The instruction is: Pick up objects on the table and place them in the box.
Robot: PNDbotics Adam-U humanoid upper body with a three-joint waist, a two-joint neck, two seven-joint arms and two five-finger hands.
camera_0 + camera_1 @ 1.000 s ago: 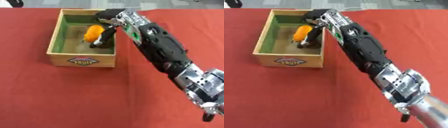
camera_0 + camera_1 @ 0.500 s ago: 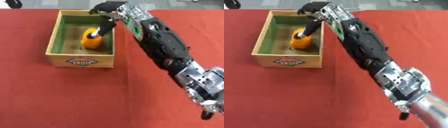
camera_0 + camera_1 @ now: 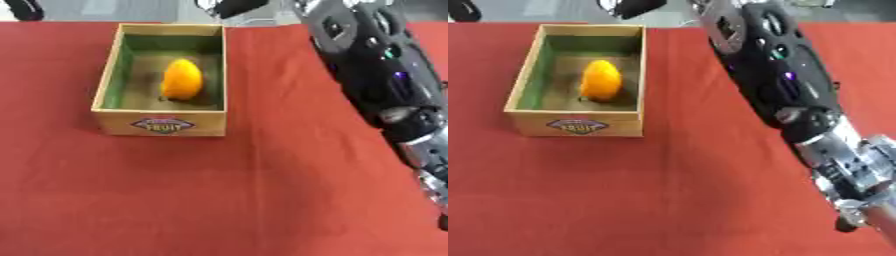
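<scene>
While the smooth orange oval fruit lies inside the wooden box, long axis running front to back, your right hand sits raised, off to the right. Whether its fingers are spread, you cannot tell. The red-clothed surface shows nothing else to pick.

Bulky black right arm with round caps, small green and purple lights, silver joints lower down.

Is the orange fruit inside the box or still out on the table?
Inside. The orange fruit lies on the floor of the wooden box, with nothing touching it.
</scene>
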